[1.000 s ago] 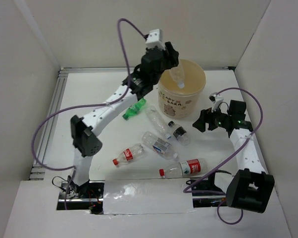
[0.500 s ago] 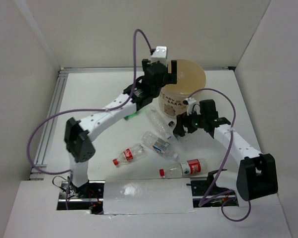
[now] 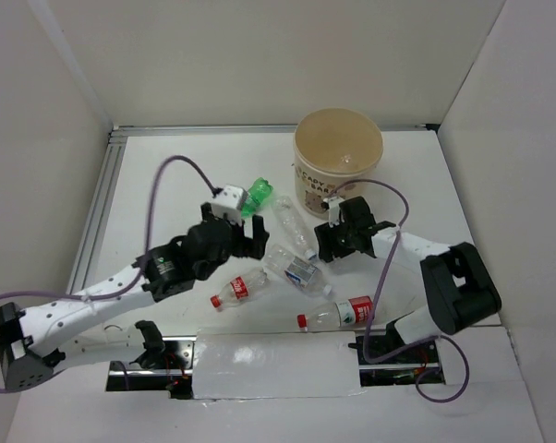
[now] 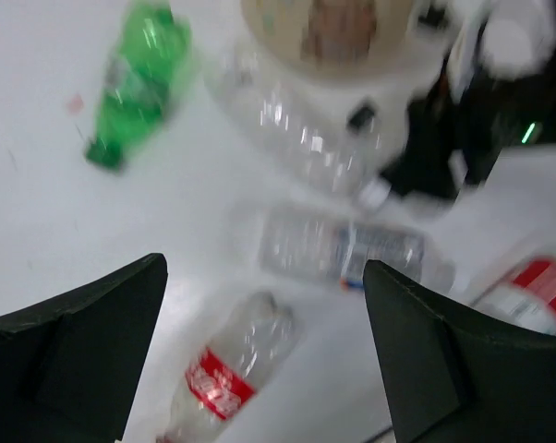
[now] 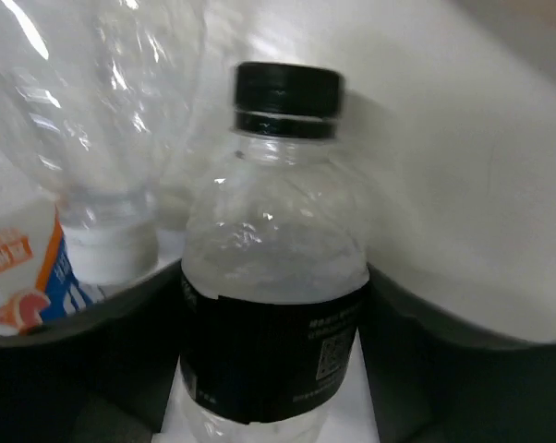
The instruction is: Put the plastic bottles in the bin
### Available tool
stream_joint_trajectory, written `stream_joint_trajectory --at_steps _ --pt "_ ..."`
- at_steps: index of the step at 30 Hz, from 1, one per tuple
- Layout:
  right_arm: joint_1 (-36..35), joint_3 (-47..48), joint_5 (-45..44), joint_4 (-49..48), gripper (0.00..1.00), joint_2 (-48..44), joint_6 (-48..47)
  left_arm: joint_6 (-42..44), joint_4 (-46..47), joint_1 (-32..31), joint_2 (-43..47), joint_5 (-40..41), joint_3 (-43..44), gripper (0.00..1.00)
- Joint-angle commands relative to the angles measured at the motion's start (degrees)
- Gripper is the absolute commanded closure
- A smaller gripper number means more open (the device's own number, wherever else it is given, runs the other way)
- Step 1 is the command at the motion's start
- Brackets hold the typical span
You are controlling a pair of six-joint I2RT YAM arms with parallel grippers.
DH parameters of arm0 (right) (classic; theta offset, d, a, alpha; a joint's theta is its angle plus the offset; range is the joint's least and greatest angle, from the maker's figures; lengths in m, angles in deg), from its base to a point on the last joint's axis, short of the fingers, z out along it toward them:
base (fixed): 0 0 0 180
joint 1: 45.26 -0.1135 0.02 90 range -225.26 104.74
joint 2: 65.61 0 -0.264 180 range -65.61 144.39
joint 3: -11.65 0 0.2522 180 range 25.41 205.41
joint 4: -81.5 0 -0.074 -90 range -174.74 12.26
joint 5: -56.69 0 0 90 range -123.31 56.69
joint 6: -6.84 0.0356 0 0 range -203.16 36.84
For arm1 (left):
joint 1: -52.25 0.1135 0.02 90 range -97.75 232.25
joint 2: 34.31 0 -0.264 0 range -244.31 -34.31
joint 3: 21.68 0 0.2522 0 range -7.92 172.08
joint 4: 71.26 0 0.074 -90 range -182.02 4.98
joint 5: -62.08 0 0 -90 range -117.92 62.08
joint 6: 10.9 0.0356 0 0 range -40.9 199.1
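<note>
The beige bin (image 3: pixel 308 185) stands at the back, with a pale bottle (image 3: pixel 348 159) faintly visible inside. A green bottle (image 3: pixel 256 198), a clear one (image 3: pixel 292 224), a blue-white labelled one (image 3: pixel 296 270) and two red-labelled ones (image 3: pixel 241 288) (image 3: pixel 343 312) lie on the table. My left gripper (image 3: pixel 247 240) (image 4: pixel 259 351) hangs open above the left red-labelled bottle (image 4: pixel 227 374). My right gripper (image 3: pixel 332 242) (image 5: pixel 273 369) is shut on a black-labelled, black-capped bottle (image 5: pixel 273 323), a finger against each side.
White walls close the table in on the left, back and right. A metal rail (image 3: pixel 98 212) runs along the left edge. The right arm (image 4: pixel 463 120) sits just in front of the bin (image 4: pixel 338 32), close to the clear bottle (image 4: pixel 292 129).
My left gripper opened over the bin, let a clear bottle go and swung down toward the near left. My right arm reached left and its jaws narrowed around the black-labelled bottle.
</note>
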Motion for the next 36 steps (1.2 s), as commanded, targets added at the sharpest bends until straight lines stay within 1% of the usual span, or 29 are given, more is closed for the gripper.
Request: stream_joint_trajectory --at_steps 1,2,3,5,6,7,8,9,11,12,13,15,16,17,18,19,20,21,22,23,27,28,29,31,32,34,35,36 --pt "-0.5 2.8 -2.0 -1.3 0.51 3.7 1.3 -6.7 -4.4 -3.0 -3.5 -3.8 -4.6 0.00" --pt "-0.5 2.8 -1.2 -1.3 0.65 3.1 1.3 -7.4 -7.3 -4.0 -4.5 -2.8 -4.6 0.00" --pt "-1.2 2.8 -0.3 -1.3 0.74 -0.1 0.8 -7.4 -8.0 -5.7 -5.7 -2.2 -4.6 0.00" --pt "-3.3 2.1 2.0 0.1 0.84 -5.2 -1.0 -7.4 -8.6 -6.4 -8.1 -2.2 -4.6 0.00" --pt "-4.1 2.1 5.9 2.2 0.84 -8.1 -1.8 -7.4 -9.2 -7.1 -8.1 -2.2 -4.6 0.00" --pt "-4.6 2.1 8.4 3.7 0.84 -13.8 -4.2 -7.4 -9.2 -7.1 -8.9 -2.7 -5.4 0.00" --pt "-5.2 3.0 10.0 5.0 0.87 -16.2 -5.1 -7.4 -9.2 -7.1 -9.5 -3.6 -6.4 0.00" --pt "-5.2 4.1 14.4 8.6 0.88 -18.0 -6.3 -6.5 -8.7 -7.1 -9.5 -3.6 -7.1 0.00" --pt "-3.1 7.7 19.9 12.7 0.88 -21.5 -11.0 -5.8 -8.7 -7.1 -11.1 -4.3 -8.1 0.00" --pt "-2.5 8.8 24.3 14.6 0.88 -22.7 -12.6 -5.8 -8.7 -7.1 -12.7 -4.3 -8.1 0.00" --pt "-2.5 11.1 26.2 17.9 0.88 -25.3 -15.7 -5.1 -8.7 -7.1 -13.8 -4.3 -8.1 0.00" --pt "-2.5 13.7 28.6 18.4 0.88 -29.4 -17.0 -4.6 -8.7 -7.1 -17.4 -4.9 -8.1 0.00" --pt "-2.5 15.2 28.0 17.0 0.88 -30.2 -15.7 -4.6 -8.7 -7.1 -18.8 -4.9 -8.1 0.00" --pt "-2.5 19.1 26.9 15.6 0.88 -30.2 -14.9 -4.6 -8.7 -7.1 -20.1 -4.9 -8.1 0.00" --pt "-2.5 21.4 23.7 14.0 0.88 -30.2 -14.0 -4.6 -9.6 -7.6 -21.5 -4.9 -7.4 0.00" --pt "-1.8 23.9 21.9 11.2 0.88 -27.8 -13.4 -5.6 -10.2 -7.6 -22.9 -4.2 -7.4 0.00" --pt "-1.1 29.1 20.5 9.9 0.87 -26.2 -12.1 -7.4 -11.0 -7.6 -25.6 -3.6 -6.7 0.00" --pt "-0.6 31.6 18.4 9.0 0.85 -24.2 -12.1 -8.4 -12.7 -7.6 -26.8 -2.7 -6.7 0.00" --pt "0.8 35.8 17.1 6.9 0.85 -20.6 -11.3 -10.4 -13.5 -7.6 -28.5 -0.8 -6.7 0.00" --pt "1.6 37.2 17.1 5.5 0.85 -19.0 -10.3 -10.5 -13.5 -7.6 -29.2 -0.8 -6.7 0.00" --pt "4.7 40.8 12.1 0.8 0.83 -11.9 -9.2 -12.3 -14.0 -7.6 -32.4 0.6 -6.2 0.00" --pt "5.6 41.9 9.8 0.8 0.79 -10.4 -9.2 -13.0 -14.6 -7.6 -32.4 1.2 -6.2 0.00" --pt "6.6 42.6 9.2 0.8 0.74 -7.1 -9.2 -13.0 -14.6 -7.6 -33.2 1.2 -6.2 0.00" --pt "9.5 44.7 9.6 2.2 0.68 -3.8 -9.2 -14.3 -15.2 -7.6 -32.7 1.2 -7.0 0.03" --pt "11.5 45.8 10.7 3.6 0.52 -1.1 -9.2 -15.6 -15.2 -7.6 -31.3 1.2 -7.6 0.04" --pt "13.3 46.5 11.4 4.9 0.32 0.8 -8.7 -16.4 -15.8 -7.6 -30.4 0.6 -8.1 0.04" --pt "14.0 46.5 12.3 5.5 0.11 1.5 -8.7 -16.4 -15.8 -7.6 -28.7 0.6 -8.1 0.05" --pt "14.8 46.5 13.1 5.5 0.02 2.0 -8.0 -17.0 -15.8 -7.6 -27.9 0.6 -8.6 0.05"
